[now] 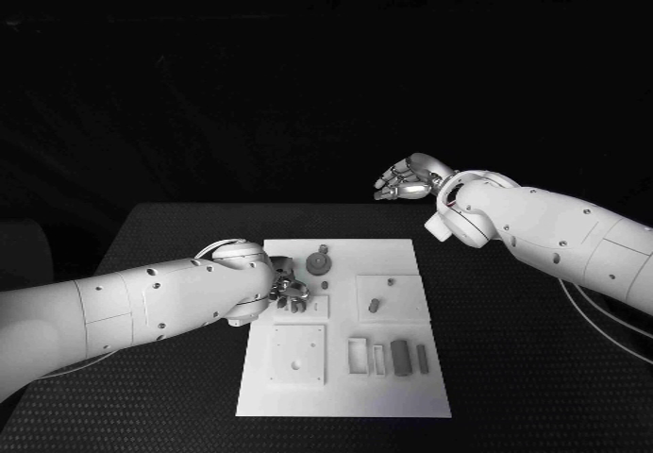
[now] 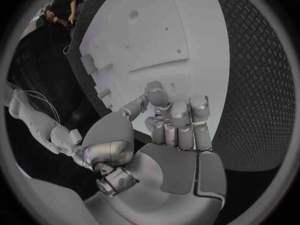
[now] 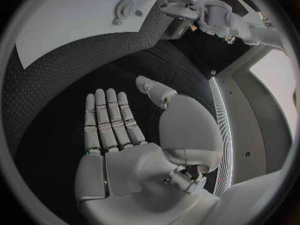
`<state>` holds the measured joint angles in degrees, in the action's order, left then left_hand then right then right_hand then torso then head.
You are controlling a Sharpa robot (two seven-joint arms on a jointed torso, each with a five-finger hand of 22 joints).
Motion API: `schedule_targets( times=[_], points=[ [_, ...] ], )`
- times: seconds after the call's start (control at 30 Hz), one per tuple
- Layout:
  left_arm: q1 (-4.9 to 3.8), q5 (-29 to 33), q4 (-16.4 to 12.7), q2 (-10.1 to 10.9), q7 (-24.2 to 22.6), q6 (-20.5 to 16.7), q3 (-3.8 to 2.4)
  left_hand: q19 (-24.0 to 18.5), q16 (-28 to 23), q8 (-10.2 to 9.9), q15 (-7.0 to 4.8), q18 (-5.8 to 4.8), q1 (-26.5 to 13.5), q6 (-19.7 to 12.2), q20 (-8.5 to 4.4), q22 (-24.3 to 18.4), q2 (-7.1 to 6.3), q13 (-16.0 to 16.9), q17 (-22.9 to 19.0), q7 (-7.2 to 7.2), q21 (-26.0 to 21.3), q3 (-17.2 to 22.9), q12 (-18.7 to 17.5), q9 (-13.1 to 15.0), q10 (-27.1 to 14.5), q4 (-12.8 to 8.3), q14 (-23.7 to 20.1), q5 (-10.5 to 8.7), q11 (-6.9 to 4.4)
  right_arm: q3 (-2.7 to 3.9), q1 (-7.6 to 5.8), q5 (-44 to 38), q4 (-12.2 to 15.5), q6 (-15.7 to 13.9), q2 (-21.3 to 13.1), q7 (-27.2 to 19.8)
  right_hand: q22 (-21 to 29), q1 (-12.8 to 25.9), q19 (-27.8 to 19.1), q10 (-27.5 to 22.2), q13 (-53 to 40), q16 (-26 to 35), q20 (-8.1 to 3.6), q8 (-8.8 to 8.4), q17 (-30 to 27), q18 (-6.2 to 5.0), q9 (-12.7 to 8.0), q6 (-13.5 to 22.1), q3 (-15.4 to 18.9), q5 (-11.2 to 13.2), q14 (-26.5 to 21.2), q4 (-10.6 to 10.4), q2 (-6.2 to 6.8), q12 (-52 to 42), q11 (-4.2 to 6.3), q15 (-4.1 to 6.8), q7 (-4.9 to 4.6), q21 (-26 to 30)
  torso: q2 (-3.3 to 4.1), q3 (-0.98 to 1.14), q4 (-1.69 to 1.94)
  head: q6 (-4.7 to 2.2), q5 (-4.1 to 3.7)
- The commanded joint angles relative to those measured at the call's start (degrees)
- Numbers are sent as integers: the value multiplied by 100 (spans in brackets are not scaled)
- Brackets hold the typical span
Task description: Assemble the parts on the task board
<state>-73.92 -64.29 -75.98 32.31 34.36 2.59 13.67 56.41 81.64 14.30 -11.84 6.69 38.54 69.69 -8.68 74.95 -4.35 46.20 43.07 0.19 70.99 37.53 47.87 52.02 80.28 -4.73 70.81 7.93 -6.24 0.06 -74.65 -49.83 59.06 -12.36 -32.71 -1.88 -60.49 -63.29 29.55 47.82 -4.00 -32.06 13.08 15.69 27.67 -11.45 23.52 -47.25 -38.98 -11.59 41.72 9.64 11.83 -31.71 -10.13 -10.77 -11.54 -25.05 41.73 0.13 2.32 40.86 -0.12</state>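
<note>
Left hand low on task board, fingers curled, maybe w/ nothing; could bump gear. Right hand spread, far off.

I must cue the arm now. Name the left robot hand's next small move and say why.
Probably ease the left robot hand down to pinch a part. Its fingers curl over the task board and seem to hold nothing, while the gear-like part lies just beyond it. The right robot hand is open, away from the board.

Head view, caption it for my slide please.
Left hand works over the task board; right hand waits open.
</note>
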Motion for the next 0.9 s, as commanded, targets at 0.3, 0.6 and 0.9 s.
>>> schedule_targets(
  times=[0.3, 0.6, 0.9],
  points=[
    [1, 90, -11, -11, -91, -23, -2, 8, -30, -56, -47, 77, -19, -36, -668, 1, -246, -9, -13, -10, -47, -12, -34, -18, 17, 49, -5, -30, -1, 2, 5, -29, 1, 93, -1, 2, -15, 62, -48, 23, 10, 22, -15, 28, -7, 50, -12, 42, 28, -20, -47, 4, -6, 38, 2, -9, -15, 43, 0, 6, 0, 11, 0],
    [2, 142, 25, -11, -95, -21, -2, 21, -42, -74, -48, 82, 17, -39, -671, -9, -430, -10, -20, -9, -58, 28, -46, -24, 17, 113, -8, -39, 0, 2, 11, -29, -6, 136, -2, 33, -20, 60, -53, 20, 10, 21, -15, 27, -7, 52, -15, 46, 30, -16, -53, 5, -10, 40, 0, -11, -17, 48, 1, 6, 2, -3, 2],
    [2, 254, 51, -13, -102, -25, -2, 24, -45, -87, -40, 76, 114, -42, -665, -6, -194, -5, -22, 1, -56, 37, -58, -19, 17, 94, -11, 104, 6, 2, 11, -29, -5, 148, -5, 34, -23, 52, -55, 20, 10, 20, -16, 27, -7, 51, -16, 48, 27, -16, -55, 8, -19, 40, 1, -12, -17, 51, 0, 2, 2, 6, 1]
  ],
)
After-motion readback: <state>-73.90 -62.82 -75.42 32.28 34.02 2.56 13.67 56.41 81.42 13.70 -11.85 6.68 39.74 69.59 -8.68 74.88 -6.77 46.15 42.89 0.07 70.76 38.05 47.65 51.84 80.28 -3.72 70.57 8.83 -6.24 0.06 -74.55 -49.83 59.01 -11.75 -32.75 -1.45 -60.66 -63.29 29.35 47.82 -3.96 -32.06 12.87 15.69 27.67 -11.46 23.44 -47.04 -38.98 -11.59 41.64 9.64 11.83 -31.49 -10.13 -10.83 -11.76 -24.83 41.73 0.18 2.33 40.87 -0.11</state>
